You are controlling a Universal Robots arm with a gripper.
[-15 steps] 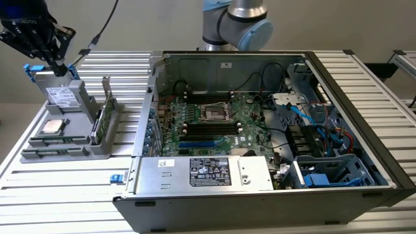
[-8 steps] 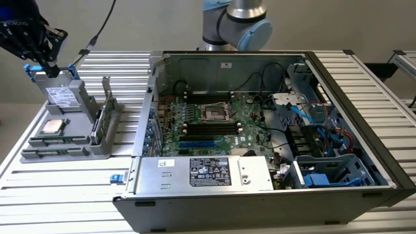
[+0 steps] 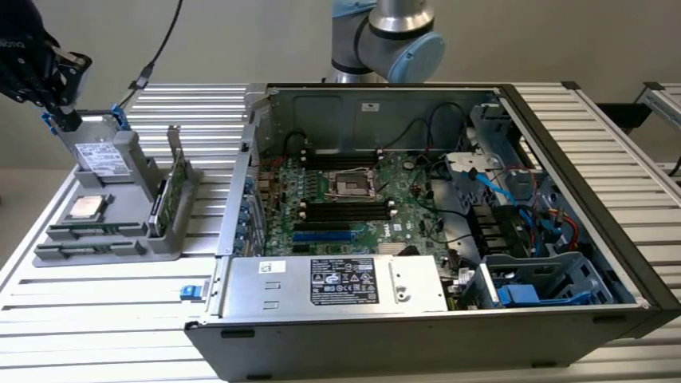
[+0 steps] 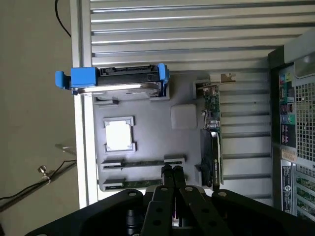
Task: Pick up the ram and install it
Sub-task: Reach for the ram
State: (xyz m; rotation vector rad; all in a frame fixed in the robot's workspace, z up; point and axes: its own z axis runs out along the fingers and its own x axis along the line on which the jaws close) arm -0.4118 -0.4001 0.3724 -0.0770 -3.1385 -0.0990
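- Hovering above grey plastic parts tray (image 4: 147, 142), black gripper (image 4: 173, 172) is pinched together, empty.
- Thin green ram stick (image 4: 140, 162) sits in tray slot, near gripper tip.
- Best grip, I'd say: jaws square across its faces, mid-length.

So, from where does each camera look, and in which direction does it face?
Exterior view: sits off the arm, high up, and looks down across the slatted table into the open computer case. It shows the arm and, at the exterior view's left, the gripper.
Wrist view: sits on the wrist and looks straight down on the grey parts tray with a ram stick. It shows the shut gripper.
Shared: tray, hard drive, CPU, expansion card, table, case.
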